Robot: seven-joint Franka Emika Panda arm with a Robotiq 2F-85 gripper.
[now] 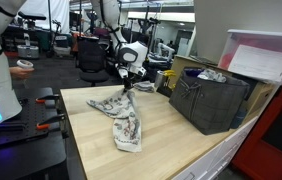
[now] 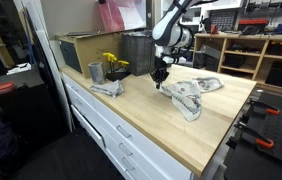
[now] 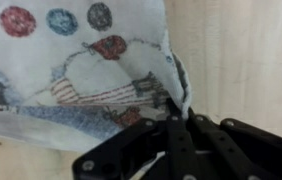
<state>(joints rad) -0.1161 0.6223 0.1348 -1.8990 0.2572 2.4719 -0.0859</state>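
Observation:
A white printed cloth with coloured dots and drawings lies crumpled on the wooden table; it also shows in an exterior view as the cloth. My gripper stands at the cloth's far end, pointing down. In the wrist view the gripper is shut, its black fingers pinching a raised fold at the edge of the cloth. The gripper holds a raised end of the cloth in an exterior view.
A dark mesh basket with a white lid behind it stands on the table beside the cloth. A small grey cup beside yellow-handled tools sits near a table edge. Black clamps lie on the neighbouring bench.

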